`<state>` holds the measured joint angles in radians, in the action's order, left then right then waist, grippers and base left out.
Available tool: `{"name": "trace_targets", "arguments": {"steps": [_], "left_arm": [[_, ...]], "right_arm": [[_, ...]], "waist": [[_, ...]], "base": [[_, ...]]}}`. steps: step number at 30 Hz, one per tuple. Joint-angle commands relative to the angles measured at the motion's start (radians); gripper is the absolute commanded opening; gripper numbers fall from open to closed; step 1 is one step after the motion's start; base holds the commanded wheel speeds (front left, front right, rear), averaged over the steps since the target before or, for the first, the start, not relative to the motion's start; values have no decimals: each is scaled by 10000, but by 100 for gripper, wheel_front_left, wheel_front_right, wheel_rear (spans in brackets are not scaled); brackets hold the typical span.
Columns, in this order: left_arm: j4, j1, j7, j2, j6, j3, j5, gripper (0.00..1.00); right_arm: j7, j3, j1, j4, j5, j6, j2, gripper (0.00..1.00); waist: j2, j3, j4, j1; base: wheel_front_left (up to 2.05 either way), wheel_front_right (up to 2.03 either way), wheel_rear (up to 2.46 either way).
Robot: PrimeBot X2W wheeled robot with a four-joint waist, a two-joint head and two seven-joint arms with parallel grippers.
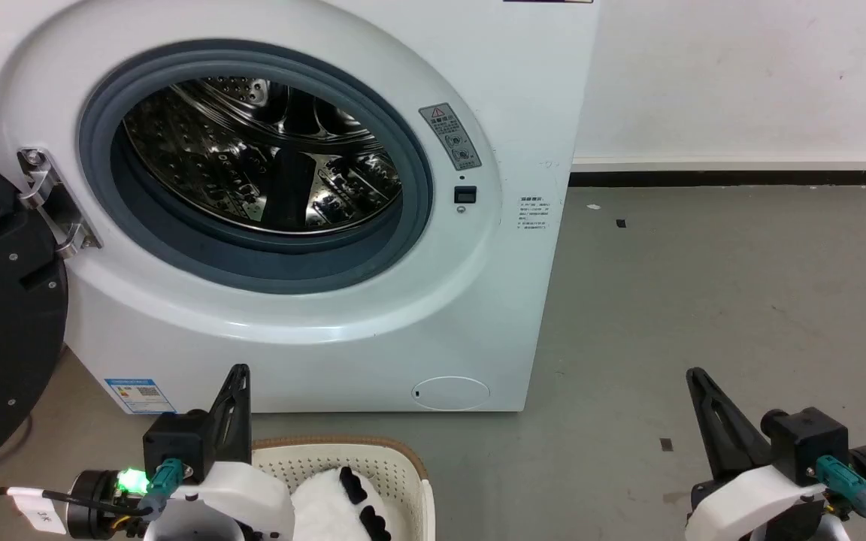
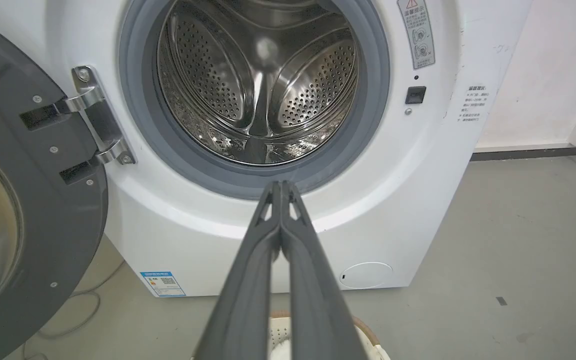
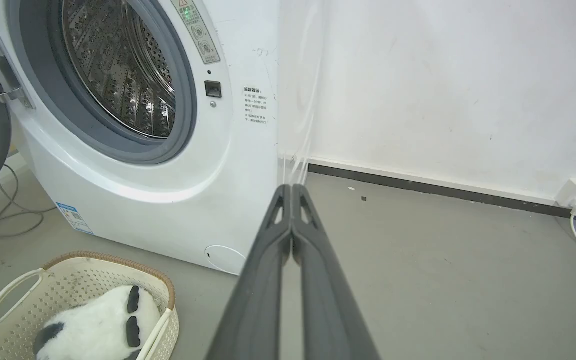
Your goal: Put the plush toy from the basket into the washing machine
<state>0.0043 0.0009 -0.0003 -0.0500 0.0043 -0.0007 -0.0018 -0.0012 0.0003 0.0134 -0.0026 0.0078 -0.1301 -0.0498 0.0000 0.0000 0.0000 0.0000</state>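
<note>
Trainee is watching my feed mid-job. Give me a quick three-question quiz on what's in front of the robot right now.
1. True or false: the plush toy lies inside the basket.
2. Choose: the washing machine has its door A) shut, B) swung open to the robot's left, C) removed.
3. Fill in: the left pincer and the right pincer are both ____, holding nothing.
Key: 1 true; 2 B; 3 shut.

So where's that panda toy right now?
The panda plush toy lies in the cream basket on the floor, low in the head view on the robot's left, just before the open washing machine and near the left gripper.
</note>
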Motion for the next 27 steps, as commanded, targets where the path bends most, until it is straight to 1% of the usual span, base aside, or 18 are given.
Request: {"name": "trace_targets", "arguments": {"steps": [1,2,3,11,15,27], "left_arm": [[-43,-9,3,-3,-43,7,18,0],[-43,-9,3,-3,-43,7,18,0],[2,0,-3,0,5,0,-3,100],[56,-21,-130,0,138,-66,-61,100],[371,-211,-255,-8,159,-113,-130,100],[2160,-1299,-302,-148,-81,-238,-352,100]], "right_arm": [[12,-3,-134,26,-78,-6,-4,0],[12,-3,-134,26,-78,-6,-4,0],[-5,0,2,0,5,0,0,100],[-131,-86,3,-50,158,0,0,100],[-256,-111,-28,-149,310,-1,0,100],[-505,-170,-406,-452,571,-1,-1,100]], "waist": [[0,0,0,0],[0,0,0,0],[0,0,0,0],[0,34,2,0],[0,174,2,0],[0,1189,-144,0]], "base": [[0,0,0],[0,0,0],[0,0,0],[0,0,0],[0,0,0],[0,0,0]]}}
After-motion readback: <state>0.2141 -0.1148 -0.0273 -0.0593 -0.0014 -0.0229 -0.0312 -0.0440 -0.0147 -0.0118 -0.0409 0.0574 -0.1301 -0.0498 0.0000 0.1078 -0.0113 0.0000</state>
